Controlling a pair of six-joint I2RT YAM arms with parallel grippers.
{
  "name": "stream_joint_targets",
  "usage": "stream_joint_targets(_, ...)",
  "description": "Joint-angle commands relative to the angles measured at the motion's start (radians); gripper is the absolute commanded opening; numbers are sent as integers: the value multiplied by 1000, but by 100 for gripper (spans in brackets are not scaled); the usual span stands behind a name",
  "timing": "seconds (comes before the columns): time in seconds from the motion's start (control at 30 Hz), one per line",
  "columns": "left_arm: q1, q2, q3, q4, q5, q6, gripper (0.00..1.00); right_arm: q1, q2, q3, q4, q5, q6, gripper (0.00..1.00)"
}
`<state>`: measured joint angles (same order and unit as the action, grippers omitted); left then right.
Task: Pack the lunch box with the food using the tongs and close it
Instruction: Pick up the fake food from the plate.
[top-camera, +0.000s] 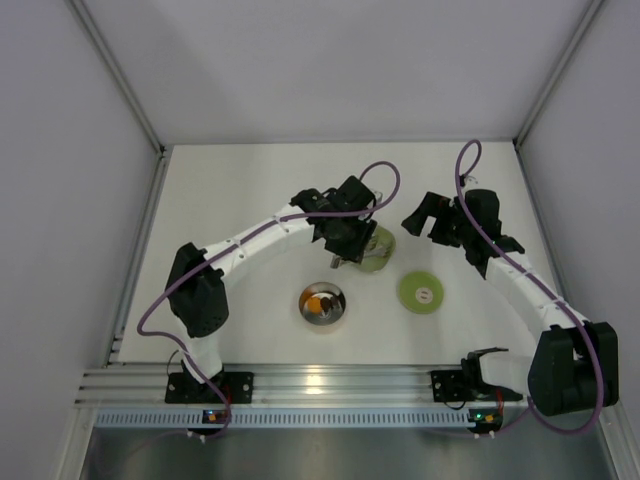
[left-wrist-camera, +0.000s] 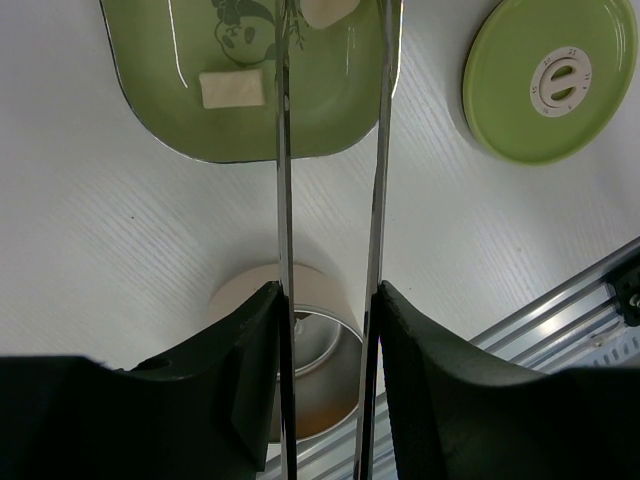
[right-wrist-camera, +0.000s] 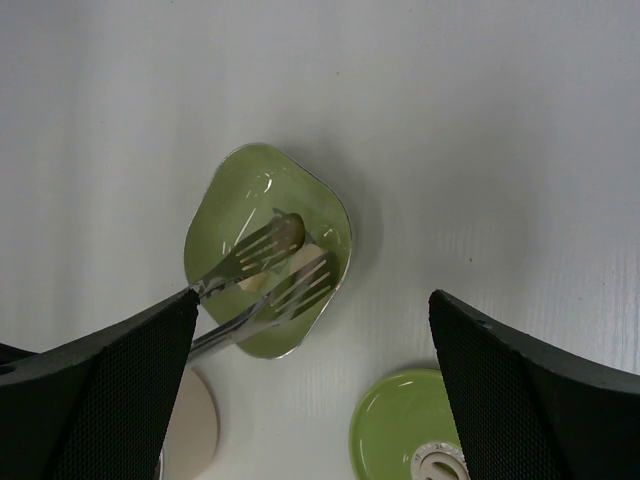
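Note:
The lunch box (top-camera: 322, 303), a small round steel bowl, stands at the table's middle front with an orange piece of food (top-camera: 317, 299) inside. Its green lid (top-camera: 423, 292) lies flat to its right. My left gripper (top-camera: 345, 238) is shut on the tongs (left-wrist-camera: 285, 200), and both slim arms run between its fingers (left-wrist-camera: 240, 370). The tongs' slotted ends (right-wrist-camera: 275, 265) reach into the pale green dish (right-wrist-camera: 225, 205), either side of a whitish piece (right-wrist-camera: 303, 262). Another whitish piece (left-wrist-camera: 232, 88) lies in the dish. My right gripper (top-camera: 440, 222) hovers open right of the dish, holding nothing.
The pale green rounded-square dish (top-camera: 381, 250) sits behind and to the right of the lunch box (left-wrist-camera: 325, 375). The lid (left-wrist-camera: 548, 80) has a white centre spot. An aluminium rail (top-camera: 330, 385) runs along the near edge. White walls enclose the table.

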<state>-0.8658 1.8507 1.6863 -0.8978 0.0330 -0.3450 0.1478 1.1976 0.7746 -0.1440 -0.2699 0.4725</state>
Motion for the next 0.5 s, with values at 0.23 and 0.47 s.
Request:
stream_joint_targets(0.23,-4,-25,-27,26,-12,9,43,12,-36,9,11,6,-11,96)
stream_joint_targets(0.47,-4,-53,-34,30,-22,12,34,10,-41,6,12,3,-8,96)
